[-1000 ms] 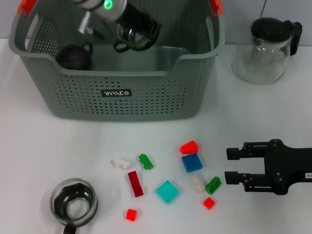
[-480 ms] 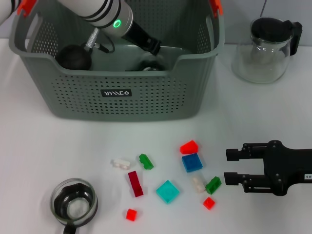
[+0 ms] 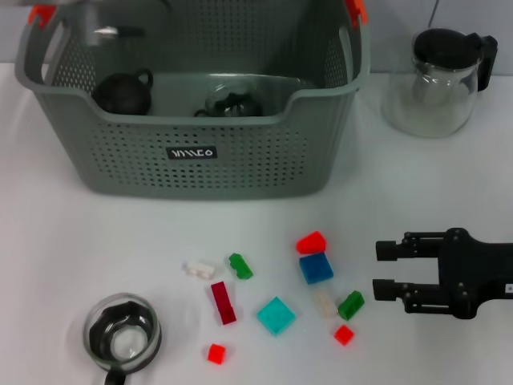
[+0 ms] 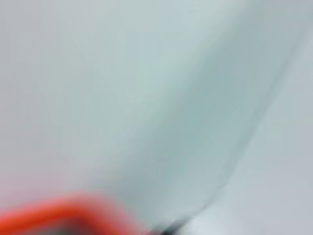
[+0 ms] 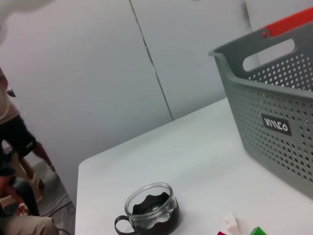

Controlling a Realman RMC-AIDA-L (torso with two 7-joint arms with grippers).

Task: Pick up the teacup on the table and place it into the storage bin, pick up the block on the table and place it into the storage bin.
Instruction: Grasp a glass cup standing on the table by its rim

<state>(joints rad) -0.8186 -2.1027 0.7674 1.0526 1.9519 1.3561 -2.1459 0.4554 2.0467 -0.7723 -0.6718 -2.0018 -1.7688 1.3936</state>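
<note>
The grey storage bin [image 3: 192, 152] fills the back left of the table; the right wrist view shows its perforated wall [image 5: 274, 117]. A glass teacup [image 3: 231, 104] lies inside it beside a black pot [image 3: 122, 92]. Another glass teacup [image 3: 122, 337] [image 5: 149, 210] stands on the table at the front left. Several small blocks lie in front of the bin, among them a blue block [image 3: 316, 267], a cyan block [image 3: 276, 315] and a red wedge [image 3: 311, 241]. My right gripper [image 3: 378, 269] hovers open just right of the blocks. Only a blur of my left arm [image 3: 104, 28] shows over the bin's back left corner.
A glass pitcher with a black lid [image 3: 437, 76] stands at the back right. The left wrist view is a blur with an orange handle clip [image 4: 54, 215]. A person sits beyond the table's left edge.
My left arm has pulled up and out of the bin toward the back left, leaving the glass teacup lying inside. The right gripper has barely moved.
</note>
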